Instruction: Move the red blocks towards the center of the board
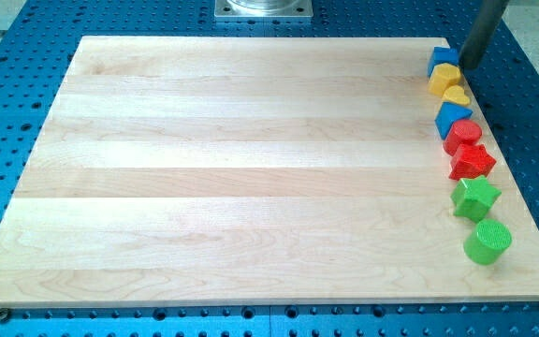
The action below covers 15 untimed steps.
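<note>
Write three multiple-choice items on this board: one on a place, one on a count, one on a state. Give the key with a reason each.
1. The blocks lie along the board's: A) view's right edge B) view's left edge C) centre.
2. Red blocks number: A) one B) two C) four.
3. My tip is: A) between the red blocks B) at the line's top end C) out of view.

A: all stand in a line by the board edge at the view's right.
B: red cylinder and red star.
B: my tip is beside the blue cube.
</note>
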Motion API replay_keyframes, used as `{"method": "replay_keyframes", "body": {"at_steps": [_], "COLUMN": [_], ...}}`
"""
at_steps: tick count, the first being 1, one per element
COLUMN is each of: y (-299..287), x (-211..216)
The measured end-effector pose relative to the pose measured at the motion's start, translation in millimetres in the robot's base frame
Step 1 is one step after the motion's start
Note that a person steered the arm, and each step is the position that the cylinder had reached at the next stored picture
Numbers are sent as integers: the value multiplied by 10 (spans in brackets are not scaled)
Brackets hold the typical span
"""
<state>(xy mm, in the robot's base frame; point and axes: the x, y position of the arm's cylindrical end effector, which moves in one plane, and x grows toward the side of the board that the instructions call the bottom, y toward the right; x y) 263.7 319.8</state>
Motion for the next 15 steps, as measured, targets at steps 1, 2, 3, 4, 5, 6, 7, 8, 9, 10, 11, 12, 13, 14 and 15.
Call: {"method": "replay_keyframes", "body": {"at_steps": [1,2,3,4,5,6,7,8,9,10,11,12,13,14,15], "y": [249,256,253,150,-7,-7,-274,-333,-333,-333,-448,-615,-831,-1319,-1890], "x": [376,781,1487,1870,1870,1746,1643,1636,1634,1634,1634,1634,1634,1633,1633]}}
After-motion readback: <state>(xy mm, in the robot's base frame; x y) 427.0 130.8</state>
